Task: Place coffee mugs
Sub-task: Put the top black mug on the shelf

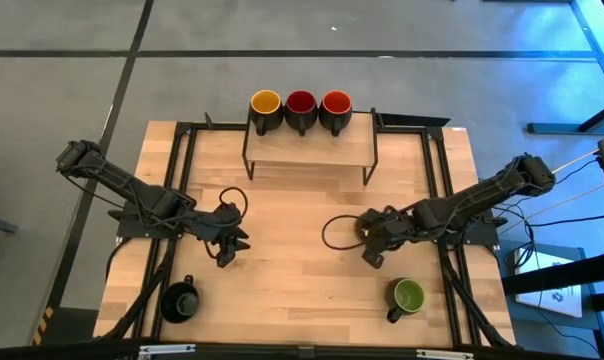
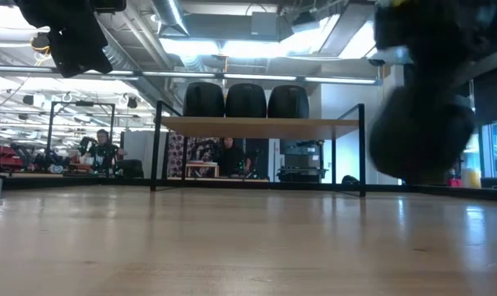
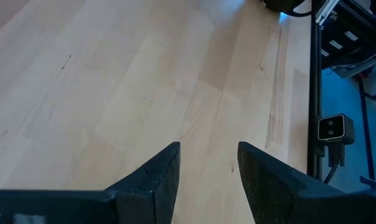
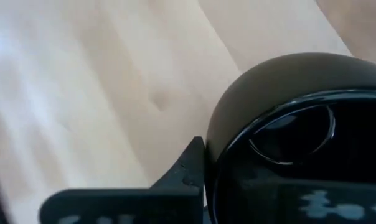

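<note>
Three coffee mugs stand in a row on the wooden shelf (image 1: 310,150) at the table's far side: yellow inside (image 1: 266,103), red (image 1: 300,102) and orange-red (image 1: 335,103). A black-inside mug (image 1: 180,300) stands near the table's near left corner, and a green-inside mug (image 1: 407,295) near the near right. My right gripper (image 1: 372,250) is right of the table's middle, shut on another black mug (image 4: 300,124). My left gripper (image 3: 206,155) hovers open over bare wood left of the middle. My right gripper has the black mug by its rim. One finger (image 4: 187,169) lies against the outside of the mug's wall (image 4: 228,130); the mug hides the other finger. In the low view the mug (image 2: 421,136) hangs lifted clear of the table.
The shelf's black metal legs (image 2: 156,148) stand on the far half of the table, with open room under the shelf board. A black frame (image 1: 437,170) runs along the table's left and right sides. Bare wood lies between the two arms.
</note>
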Controlling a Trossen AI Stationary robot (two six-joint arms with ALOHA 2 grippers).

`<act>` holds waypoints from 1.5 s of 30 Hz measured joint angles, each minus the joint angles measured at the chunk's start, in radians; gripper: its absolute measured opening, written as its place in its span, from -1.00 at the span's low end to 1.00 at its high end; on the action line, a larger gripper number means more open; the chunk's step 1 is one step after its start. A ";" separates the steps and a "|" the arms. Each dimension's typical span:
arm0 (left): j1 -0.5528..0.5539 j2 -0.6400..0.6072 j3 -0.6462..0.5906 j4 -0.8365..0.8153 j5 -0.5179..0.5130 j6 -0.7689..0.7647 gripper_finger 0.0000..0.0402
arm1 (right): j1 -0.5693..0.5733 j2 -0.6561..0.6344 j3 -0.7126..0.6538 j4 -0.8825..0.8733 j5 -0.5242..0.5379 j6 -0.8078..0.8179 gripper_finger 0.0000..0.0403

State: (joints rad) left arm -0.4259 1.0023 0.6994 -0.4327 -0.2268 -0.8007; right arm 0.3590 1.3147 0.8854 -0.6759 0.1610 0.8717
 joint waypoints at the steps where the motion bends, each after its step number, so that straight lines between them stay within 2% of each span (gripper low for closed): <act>1: 0.000 0.000 0.000 0.000 0.000 0.000 -0.22 | -0.002 0.007 0.008 0.038 0.011 -0.018 -0.97; 7: 0.000 0.000 0.000 0.000 0.000 0.000 -0.22 | -0.030 0.112 0.100 0.087 -0.014 -0.092 -0.98; 13: 0.000 0.000 0.000 -0.001 0.013 -0.002 -0.22 | -0.093 0.272 0.268 -0.080 -0.118 -0.003 -0.98; 21: 0.000 0.000 0.000 -0.005 0.027 -0.007 -0.22 | -0.124 0.421 0.380 -0.088 -0.235 -0.039 -0.97; 37: 0.000 0.000 0.000 -0.008 0.029 -0.001 -0.22 | -0.125 0.463 0.392 -0.080 -0.284 -0.016 -0.94; 40: 0.000 0.000 0.000 -0.007 0.029 0.000 -0.22 | -0.125 0.463 0.392 -0.079 -0.286 -0.011 -0.84; 45: 0.000 0.000 0.000 -0.007 0.031 0.000 -0.22 | -0.124 0.462 0.392 -0.077 -0.288 -0.012 -0.55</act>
State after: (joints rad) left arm -0.4259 1.0023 0.6998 -0.4400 -0.1959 -0.8009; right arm 0.2345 1.7764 1.2774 -0.7531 -0.1273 0.8600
